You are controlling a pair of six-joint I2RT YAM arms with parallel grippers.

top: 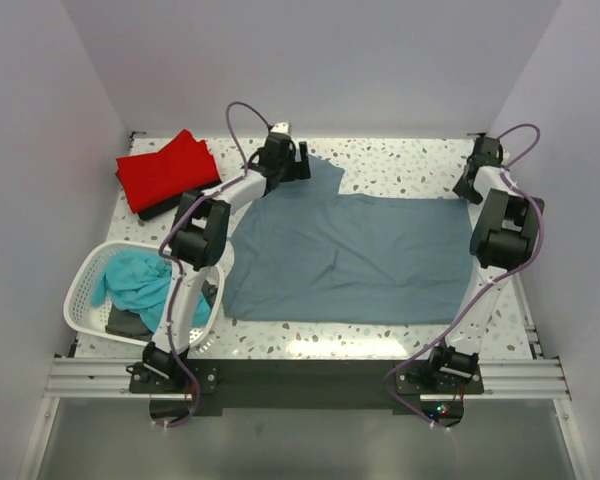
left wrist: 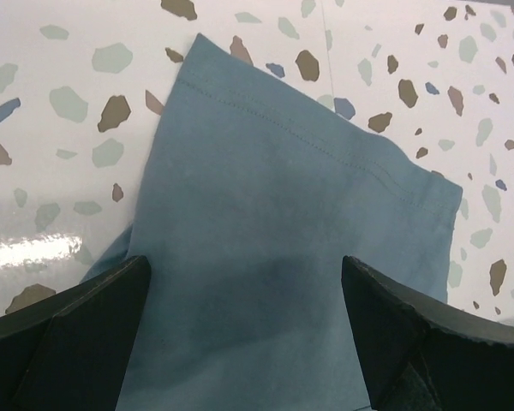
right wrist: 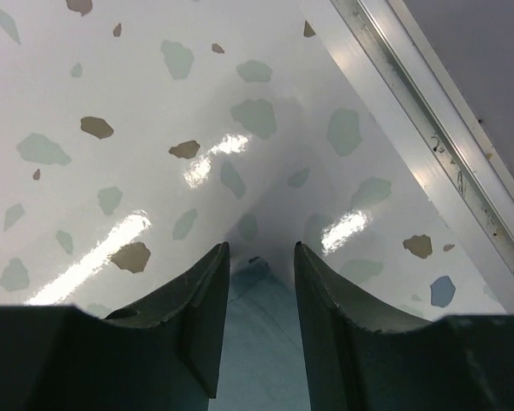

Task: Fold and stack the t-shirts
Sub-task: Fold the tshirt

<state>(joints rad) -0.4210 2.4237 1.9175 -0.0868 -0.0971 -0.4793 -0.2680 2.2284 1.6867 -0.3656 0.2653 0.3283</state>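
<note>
Shirt: grey-blue shirt (top: 350,260) lies spread flat, right of the basket (top: 77,290).
Left gripper (left wrist: 244,274): jaws wide apart above the sleeve (left wrist: 308,171).
Right gripper (right wrist: 261,257): jaws close-set about the corner (right wrist: 257,351); clamp unconfirmed.
Advice: secure both holds before lifting.

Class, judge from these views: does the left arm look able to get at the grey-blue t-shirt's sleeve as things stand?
Probably yes. The left gripper hovers open right over the sleeve of the grey-blue t-shirt, which lies flat on the table with nothing between.
</note>
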